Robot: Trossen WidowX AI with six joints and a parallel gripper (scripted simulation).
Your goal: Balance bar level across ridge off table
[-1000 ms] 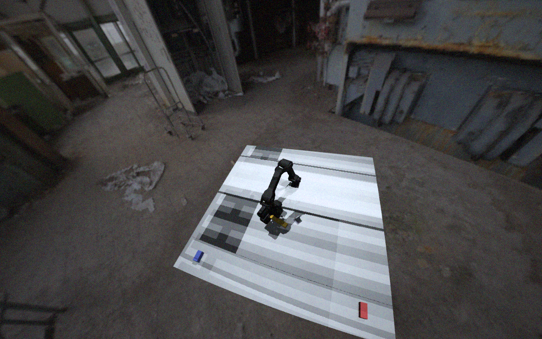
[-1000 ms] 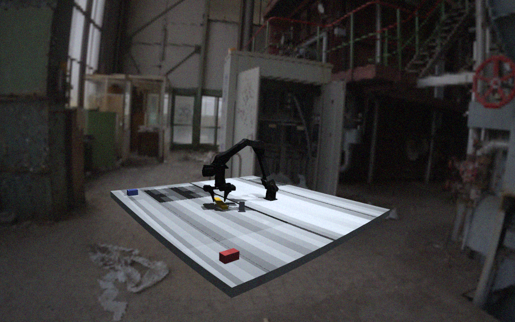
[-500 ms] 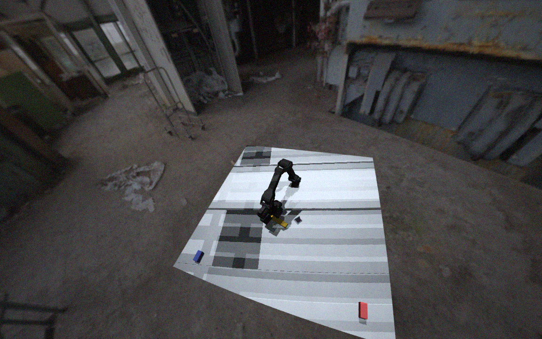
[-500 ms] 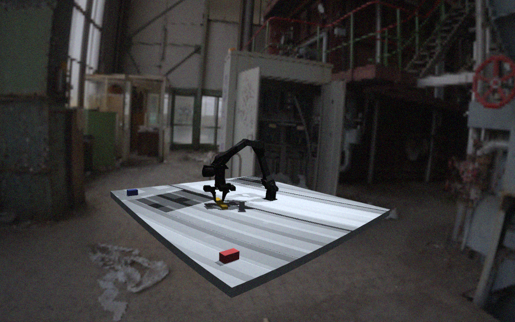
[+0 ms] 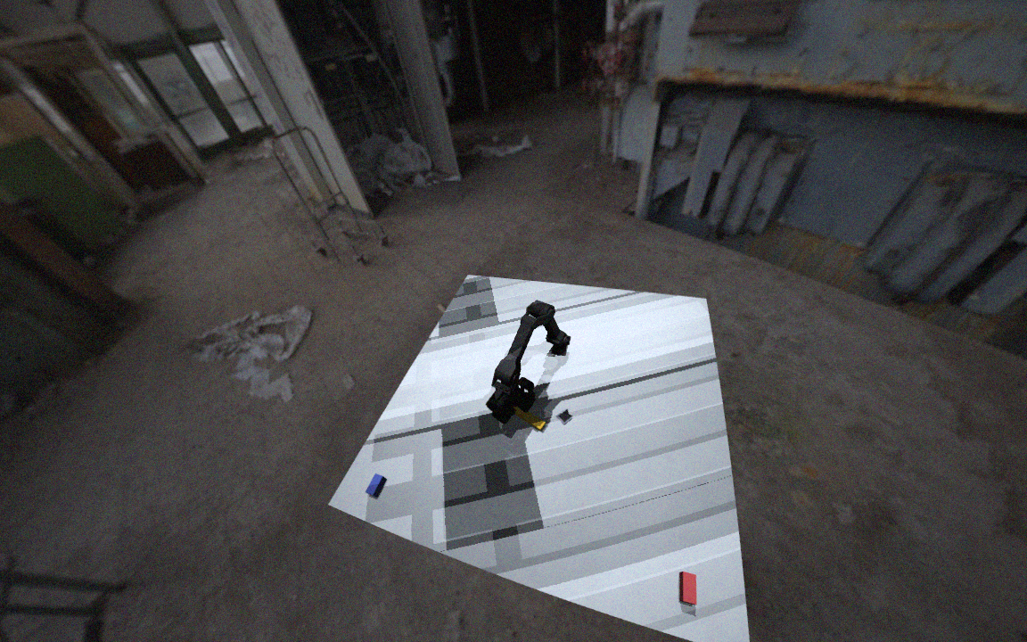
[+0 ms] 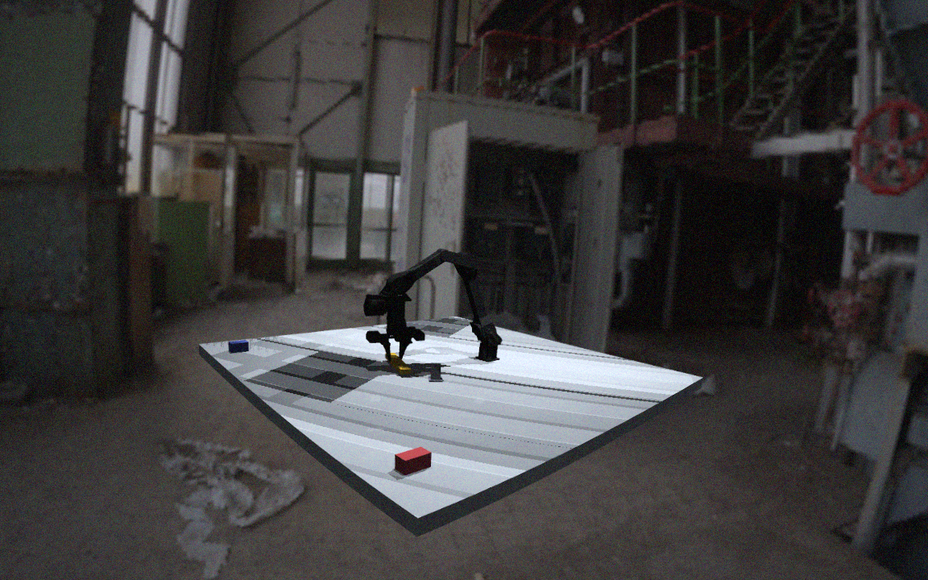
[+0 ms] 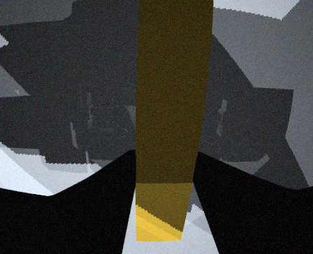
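The yellow bar lies low at the table, and whether it touches the table top I cannot tell. My gripper is shut on the bar, with one black finger against each long side in the wrist view. In the top view the gripper body hides the bar's far part. The ridge, a small grey upright piece, stands close beside the bar's near end, apart from it, with nothing resting on it.
A blue block lies near the table's left corner. A red block lies near the front corner. The table has striped light and shadow on it. The arm's base stands behind the ridge.
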